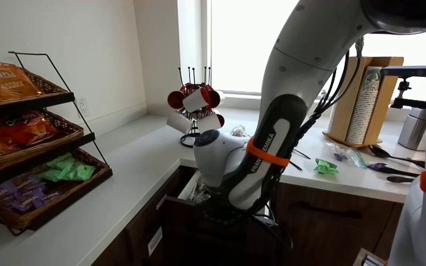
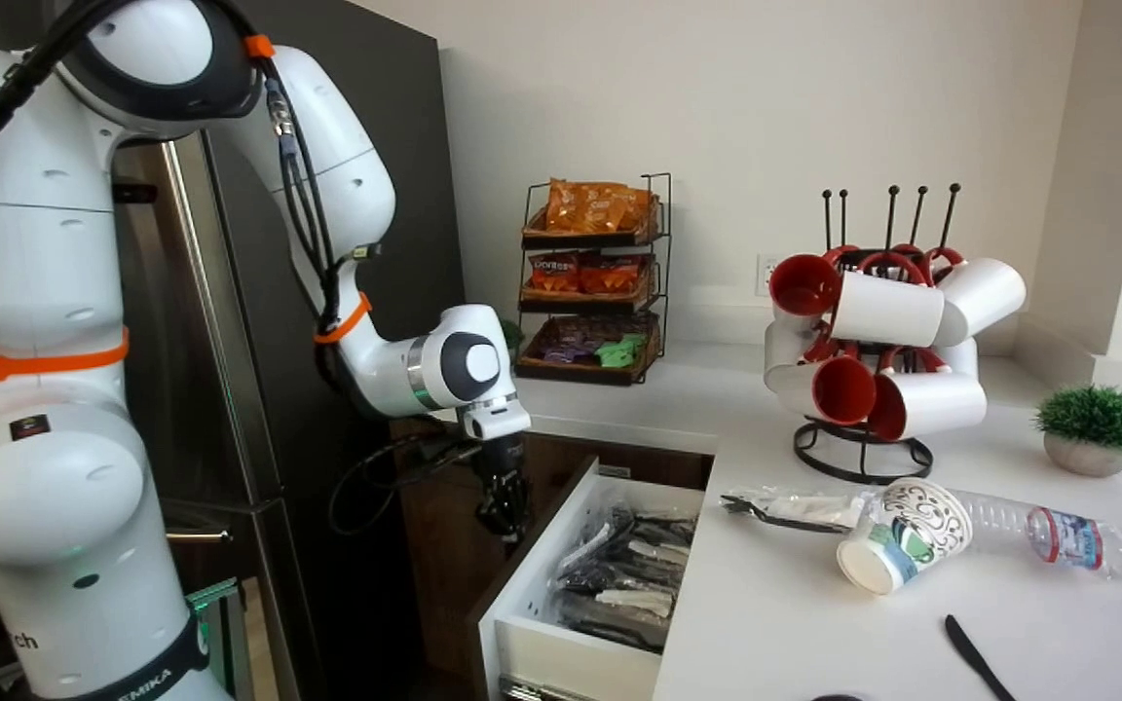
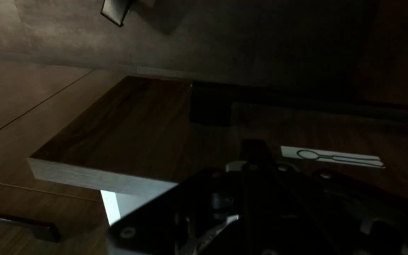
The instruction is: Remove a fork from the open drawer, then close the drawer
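Observation:
The drawer (image 2: 576, 654) stands open, its pale compartments full of wrapped dark and white cutlery. It is partly hidden by the arm in an exterior view (image 1: 188, 187). My gripper (image 2: 514, 534) is outside the drawer, in front of its dark brown face, pointing down. In the wrist view the gripper (image 3: 255, 152) looks shut and empty against the drawer's dark front (image 3: 133, 138); contact cannot be told. A black fork (image 2: 790, 519) lies on the counter beside a clear wrapper. Single forks inside the drawer are hard to tell apart.
The white counter (image 2: 766, 643) carries a mug rack (image 2: 863, 448), a paper cup (image 2: 902, 535), a bottle (image 2: 1058, 535) and a black knife (image 2: 975, 657). A snack rack (image 1: 46, 144) stands on the side counter. A dark fridge (image 2: 356, 195) is behind the arm.

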You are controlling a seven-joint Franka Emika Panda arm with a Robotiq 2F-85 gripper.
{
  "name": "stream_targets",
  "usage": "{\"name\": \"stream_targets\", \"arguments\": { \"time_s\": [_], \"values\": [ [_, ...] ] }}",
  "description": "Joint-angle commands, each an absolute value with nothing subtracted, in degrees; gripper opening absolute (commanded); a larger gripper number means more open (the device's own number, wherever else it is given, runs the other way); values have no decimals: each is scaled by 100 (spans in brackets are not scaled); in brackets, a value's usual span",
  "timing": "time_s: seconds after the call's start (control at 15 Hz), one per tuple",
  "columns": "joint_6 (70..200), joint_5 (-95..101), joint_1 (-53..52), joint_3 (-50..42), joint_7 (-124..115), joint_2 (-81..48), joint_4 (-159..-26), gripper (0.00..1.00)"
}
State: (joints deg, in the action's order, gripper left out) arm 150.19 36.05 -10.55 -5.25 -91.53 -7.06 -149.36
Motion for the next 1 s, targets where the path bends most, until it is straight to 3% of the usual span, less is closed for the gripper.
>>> {"name": "stream_targets", "arguments": {
  "time_s": [0.0, 0.53, 0.93],
  "values": [
    [14998, 3821, -870, -391, -9315, -713, -14910, 0],
    [14999, 3845, -802, -340, -9262, -720, -14889, 0],
    [15720, 4897, -804, -763, -10069, -1403, -14338, 0]
  ]
}}
